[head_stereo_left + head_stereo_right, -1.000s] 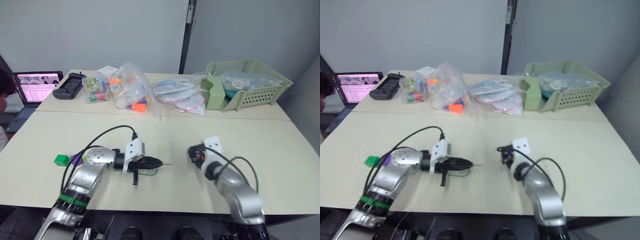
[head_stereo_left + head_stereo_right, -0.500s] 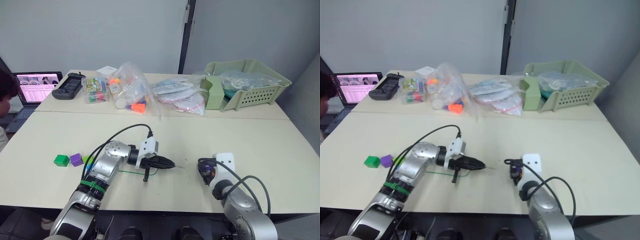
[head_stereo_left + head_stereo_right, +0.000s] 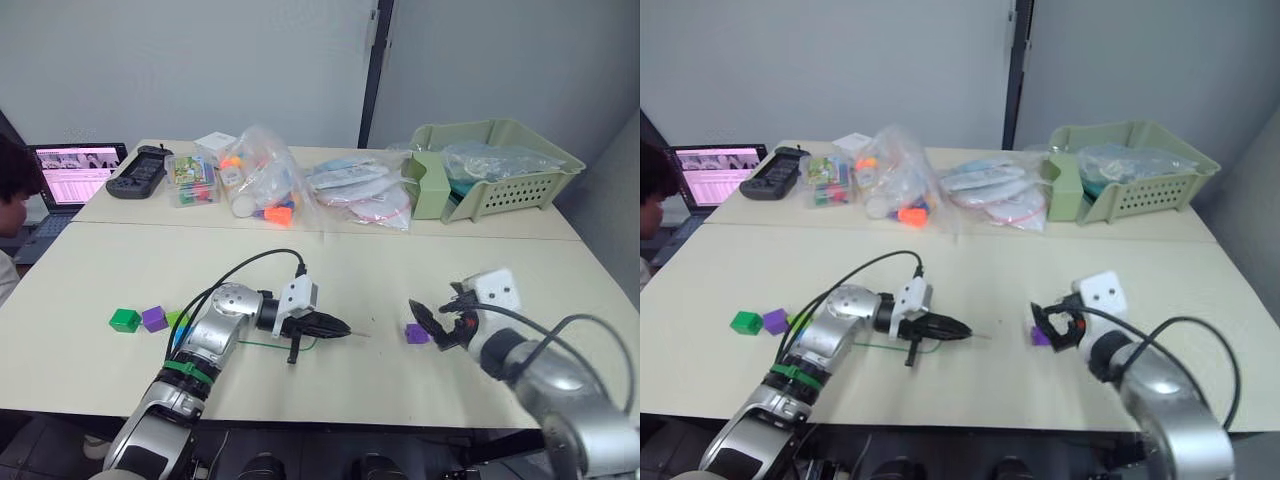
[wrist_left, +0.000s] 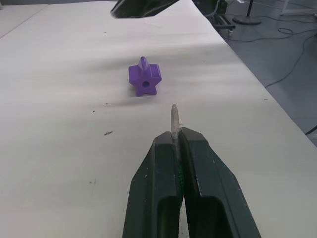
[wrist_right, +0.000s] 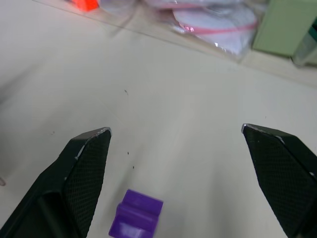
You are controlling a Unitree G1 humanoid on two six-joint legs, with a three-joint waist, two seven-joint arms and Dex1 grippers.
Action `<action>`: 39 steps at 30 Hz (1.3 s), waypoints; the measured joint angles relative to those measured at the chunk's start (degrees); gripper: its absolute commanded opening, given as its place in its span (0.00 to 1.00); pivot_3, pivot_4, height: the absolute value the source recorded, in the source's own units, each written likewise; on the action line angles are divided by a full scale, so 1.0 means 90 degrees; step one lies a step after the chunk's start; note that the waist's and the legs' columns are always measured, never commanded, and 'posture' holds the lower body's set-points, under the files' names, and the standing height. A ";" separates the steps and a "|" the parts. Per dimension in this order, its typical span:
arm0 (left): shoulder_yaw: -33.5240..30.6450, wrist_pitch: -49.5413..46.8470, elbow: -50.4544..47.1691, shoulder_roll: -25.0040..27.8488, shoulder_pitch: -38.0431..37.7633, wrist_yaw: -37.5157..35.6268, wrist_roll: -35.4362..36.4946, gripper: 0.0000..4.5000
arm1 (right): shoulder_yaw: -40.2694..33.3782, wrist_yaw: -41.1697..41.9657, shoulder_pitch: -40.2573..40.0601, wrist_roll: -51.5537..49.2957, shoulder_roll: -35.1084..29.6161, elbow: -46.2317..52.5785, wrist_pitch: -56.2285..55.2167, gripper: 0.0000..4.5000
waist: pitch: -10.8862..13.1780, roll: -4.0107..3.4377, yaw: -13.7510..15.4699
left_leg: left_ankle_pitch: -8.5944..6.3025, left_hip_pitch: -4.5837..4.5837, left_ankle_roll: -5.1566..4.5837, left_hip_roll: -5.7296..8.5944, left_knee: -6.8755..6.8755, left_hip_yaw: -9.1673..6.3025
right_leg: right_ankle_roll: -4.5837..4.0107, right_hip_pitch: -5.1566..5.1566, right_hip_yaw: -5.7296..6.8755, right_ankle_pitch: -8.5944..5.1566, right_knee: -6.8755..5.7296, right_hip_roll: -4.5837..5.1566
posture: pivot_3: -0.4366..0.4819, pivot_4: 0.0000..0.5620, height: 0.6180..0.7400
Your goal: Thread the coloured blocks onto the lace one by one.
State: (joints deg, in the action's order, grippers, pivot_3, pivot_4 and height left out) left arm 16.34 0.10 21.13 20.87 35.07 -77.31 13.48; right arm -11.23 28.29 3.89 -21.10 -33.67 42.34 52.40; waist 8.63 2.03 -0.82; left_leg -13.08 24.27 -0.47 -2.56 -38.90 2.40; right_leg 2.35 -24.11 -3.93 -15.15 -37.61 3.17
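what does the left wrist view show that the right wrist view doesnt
Left wrist view alone: the left pincer shut on the lace, its grey tip poking out toward the purple block, whose threading hole faces the camera.

Right wrist view alone: the right pincer open wide above the table, and clear bags along the far side.

Both: the purple block lying free on the cream table, touched by no pincer.

Far edge of the cream table (image 3: 560, 270), left to right: open laptop (image 3: 62, 180), black handheld controller (image 3: 138, 170), clear box of coloured pieces (image 3: 191, 180), clear bags of toys (image 3: 262, 178), flat packets (image 3: 360, 192), pale green basket (image 3: 490, 166).
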 measured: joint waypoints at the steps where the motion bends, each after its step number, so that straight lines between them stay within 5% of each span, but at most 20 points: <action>1: -0.0001 0.0001 -0.0008 -0.0019 -0.0004 0.0042 -0.0006 0.00 | 0.0086 0.0556 0.0012 -0.0035 -0.0626 -0.0113 -0.0185 0.99 | 0.0000 0.0000 0.0004 | 0.0000 0.0000 0.0000 0.0001 -0.0003 -0.0005 | 0.0001 0.0006 0.0004 0.0000 0.0006 0.0001 | 0.48 0.27 0.94; 3: -0.0003 0.0002 -0.0010 -0.0067 -0.0014 0.0190 -0.0041 0.00 | 0.0530 0.1887 -0.0002 0.0135 -0.2273 -0.0633 -0.0894 0.99 | 0.0001 -0.0002 0.0014 | -0.0001 -0.0001 -0.0001 0.0007 -0.0002 0.0000 | 0.0004 0.0012 0.0002 -0.0002 0.0013 0.0008 | 0.48 0.27 0.94; 6: -0.0003 0.0001 -0.0030 -0.0148 -0.0045 0.0354 -0.0121 0.00 | 0.1092 0.3051 0.0317 0.0506 -0.3206 -0.1487 -0.1764 0.99 | 0.0000 0.0005 0.0009 | 0.0000 -0.0003 -0.0001 0.0004 -0.0004 -0.0002 | 0.0005 0.0014 0.0003 -0.0001 0.0017 0.0005 | 0.48 0.27 0.94; 12: 0.0026 -0.0014 -0.0197 -0.0333 -0.0132 0.0596 -0.0213 0.00 | 0.2414 0.4140 0.1490 0.1290 -0.3244 -0.2811 -0.3113 0.99 | 0.0000 0.0003 -0.0001 | 0.0000 0.0000 -0.0001 0.0004 0.0000 -0.0003 | 0.0004 -0.0001 -0.0004 0.0000 0.0005 0.0001 | 0.48 0.27 0.94; 22: 0.0006 -0.0179 -0.0547 -0.0305 -0.0268 0.0915 -0.0245 0.00 | 0.3383 0.4434 0.2414 0.2356 -0.2670 -0.3424 -0.3689 0.99 | 0.0000 0.0002 0.0054 | 0.0000 0.0001 -0.0001 0.0006 -0.0007 0.0002 | 0.0005 0.0001 -0.0003 0.0000 0.0003 0.0007 | 0.48 0.27 0.94; 26: 0.0025 -0.0190 -0.0633 -0.0377 -0.0353 0.1038 -0.0260 0.00 | 0.3494 0.4447 0.2474 0.2617 -0.2490 -0.3545 -0.3691 0.77 | 0.0000 0.0002 0.0070 | 0.0000 0.0000 -0.0001 0.0007 -0.0007 0.0002 | 0.0004 0.0001 -0.0002 0.0001 0.0000 0.0007 | 0.48 0.27 0.94; 32: 0.0081 -0.0195 -0.0650 -0.0503 -0.0356 0.1171 -0.0322 0.00 | 0.3586 0.4430 0.2502 0.2973 -0.2396 -0.3558 -0.3664 0.30 | 0.0000 0.0002 0.0076 | 0.0000 -0.0002 -0.0001 0.0007 -0.0008 0.0002 | 0.0004 0.0002 -0.0002 0.0001 -0.0001 0.0007 | 0.48 0.27 0.94; 39: 0.0280 -0.0170 -0.0444 -0.0624 -0.0222 0.1318 -0.0646 0.00 | 0.3532 0.4426 0.2529 0.2982 -0.2245 -0.3510 -0.3344 0.29 | 0.0000 0.0002 0.0082 | 0.0000 -0.0003 -0.0001 0.0007 -0.0010 0.0002 | 0.0004 0.0004 -0.0003 0.0001 -0.0003 0.0006 | 0.48 0.27 0.94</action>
State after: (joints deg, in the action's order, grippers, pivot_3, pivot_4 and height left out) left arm 18.86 -1.43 17.13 15.26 33.07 -65.45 7.66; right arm 20.56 68.13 26.65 5.74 -53.87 10.75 22.31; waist 8.63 2.05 -0.08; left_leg -13.08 24.25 -0.47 -2.50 -38.99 2.41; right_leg 2.38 -24.07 -3.95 -15.15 -37.63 3.23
